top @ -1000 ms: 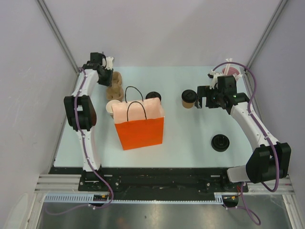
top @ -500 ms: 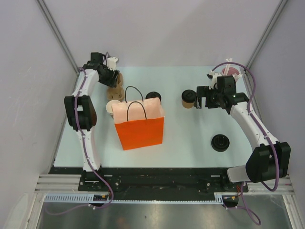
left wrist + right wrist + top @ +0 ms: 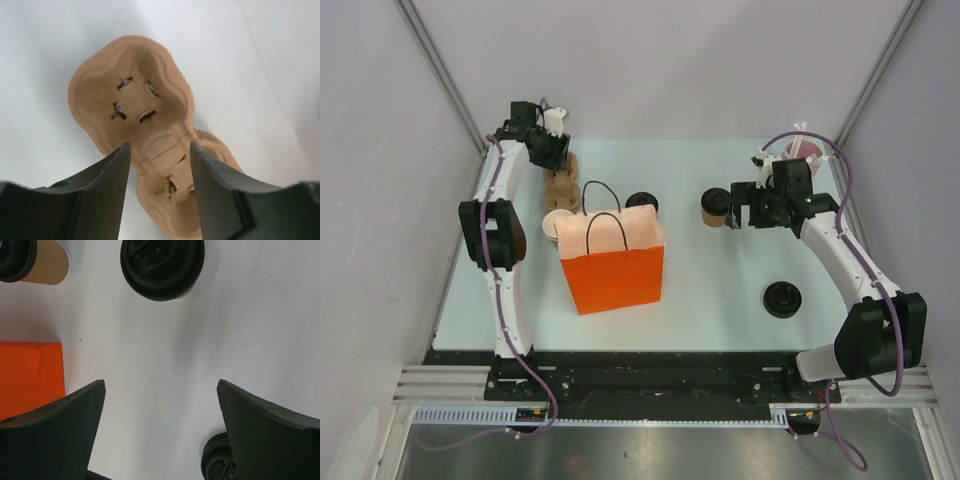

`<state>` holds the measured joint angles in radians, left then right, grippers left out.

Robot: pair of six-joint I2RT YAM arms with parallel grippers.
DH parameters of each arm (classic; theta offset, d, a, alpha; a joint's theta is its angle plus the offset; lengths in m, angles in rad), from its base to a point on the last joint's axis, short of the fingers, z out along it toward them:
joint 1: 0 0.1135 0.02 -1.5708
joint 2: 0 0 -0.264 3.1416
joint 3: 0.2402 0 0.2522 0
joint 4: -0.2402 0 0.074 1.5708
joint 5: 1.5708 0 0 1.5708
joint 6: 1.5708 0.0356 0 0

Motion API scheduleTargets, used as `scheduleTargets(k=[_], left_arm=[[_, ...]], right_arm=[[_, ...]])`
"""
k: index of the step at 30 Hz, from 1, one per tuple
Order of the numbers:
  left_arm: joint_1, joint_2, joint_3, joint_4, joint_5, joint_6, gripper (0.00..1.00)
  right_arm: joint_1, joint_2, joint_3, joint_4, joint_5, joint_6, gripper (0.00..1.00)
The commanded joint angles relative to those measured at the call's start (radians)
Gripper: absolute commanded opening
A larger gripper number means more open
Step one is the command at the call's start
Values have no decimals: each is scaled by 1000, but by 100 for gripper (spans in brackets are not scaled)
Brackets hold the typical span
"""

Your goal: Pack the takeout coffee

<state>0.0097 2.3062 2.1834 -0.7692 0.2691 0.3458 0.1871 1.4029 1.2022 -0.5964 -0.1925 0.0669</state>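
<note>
At the far-left corner of the surface, the left gripper hangs released over a brown moulded-pulp cup tray. Near the far-right corner, the right gripper gapes empty beside one tan paper cup with a black plastic lid. The second lidded cup stands just beyond the orange paper bag.

A lab test cell. Bare white panels and metal struts enclose a pale table. A cable rail crosses the bottom.
</note>
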Motion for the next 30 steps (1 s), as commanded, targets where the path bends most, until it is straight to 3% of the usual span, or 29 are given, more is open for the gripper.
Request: scheduleTargets(k=[1, 12, 22, 24, 26, 30], left_arm=[[-1, 9, 82, 21, 97, -93, 56], [-48, 101, 108, 22, 13, -74, 54], [-48, 93, 105, 21, 2, -77, 31], [-47, 104, 107, 21, -21, -73, 32], [-47, 117, 107, 22, -36, -73, 45], [-57, 150, 111, 22, -59, -80, 54]], right_arm=[[12, 18, 3, -8, 4, -4, 100], [15, 14, 3, -14, 16, 8, 100], [17, 15, 5, -11, 15, 8, 100], [15, 15, 5, -11, 13, 8, 100], [15, 16, 7, -14, 13, 4, 100], [17, 21, 5, -17, 11, -1, 100]])
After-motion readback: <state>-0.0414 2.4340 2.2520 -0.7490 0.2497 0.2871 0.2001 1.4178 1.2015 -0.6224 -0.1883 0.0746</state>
